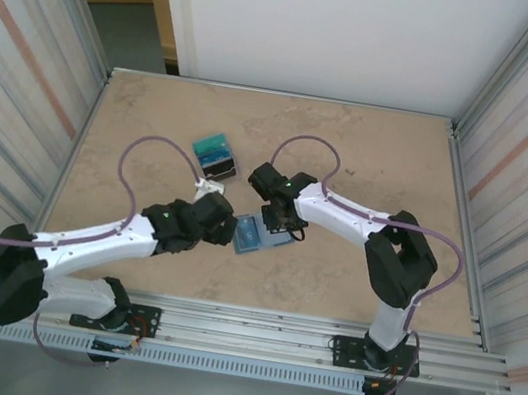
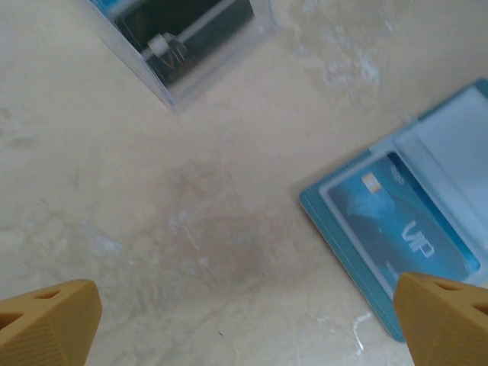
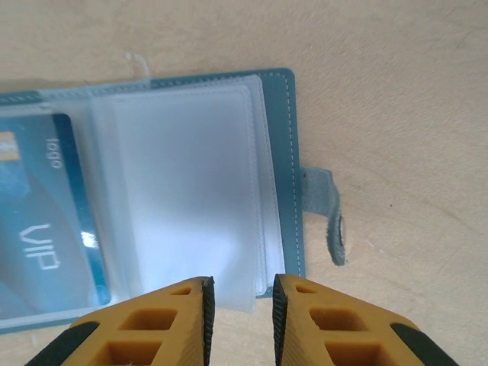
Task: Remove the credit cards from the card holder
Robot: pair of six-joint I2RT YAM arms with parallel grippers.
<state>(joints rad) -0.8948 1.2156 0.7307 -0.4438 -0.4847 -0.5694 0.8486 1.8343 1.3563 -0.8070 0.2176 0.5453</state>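
One card holder (image 3: 191,168) beneath right claw (image 3: 242,293)

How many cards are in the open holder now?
1: a blue plastic VIP card in the slate-blue bifold holder, panel opposite its clasp; others may be hidden.

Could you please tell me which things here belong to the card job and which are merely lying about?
Job: card holder, blue VIP card in its sleeve, teal-and-dark card pile.
Merely there: table, metal mounting rail.
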